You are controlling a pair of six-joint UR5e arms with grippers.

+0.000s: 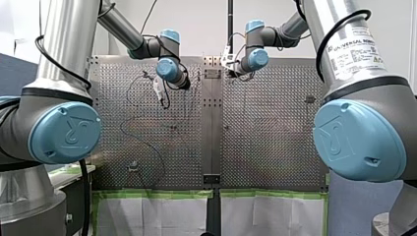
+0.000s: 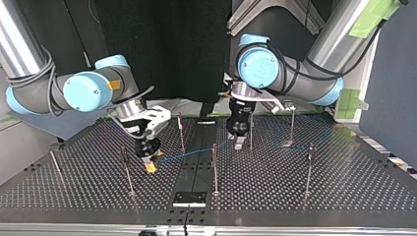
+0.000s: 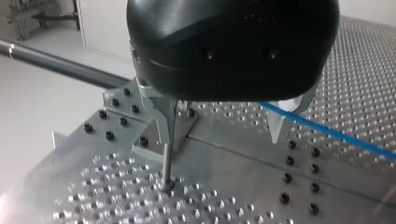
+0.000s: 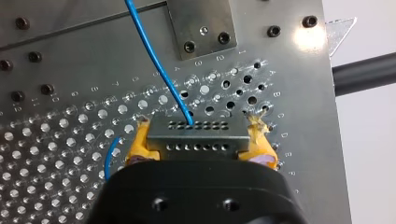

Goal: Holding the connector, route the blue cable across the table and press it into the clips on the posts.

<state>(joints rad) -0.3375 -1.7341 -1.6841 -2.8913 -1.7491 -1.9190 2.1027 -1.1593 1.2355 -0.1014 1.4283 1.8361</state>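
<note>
Your right tool (image 4: 200, 148) is clamped on the connector (image 4: 196, 131) with its cable (image 4: 154, 60) attached; your left tool (image 3: 223, 128) stands open beside a post (image 3: 166, 163), gripping nothing.

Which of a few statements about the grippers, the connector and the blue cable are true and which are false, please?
1. My right gripper is shut on the connector. True.
2. The blue cable runs out of the connector. True.
3. My left gripper is clamped shut. False: its fingers stand apart, open.
4. The connector lies loose, held by nothing. False: yellow pads grip it on both sides.
5. Thin posts stand upright on the perforated table. True.
</note>
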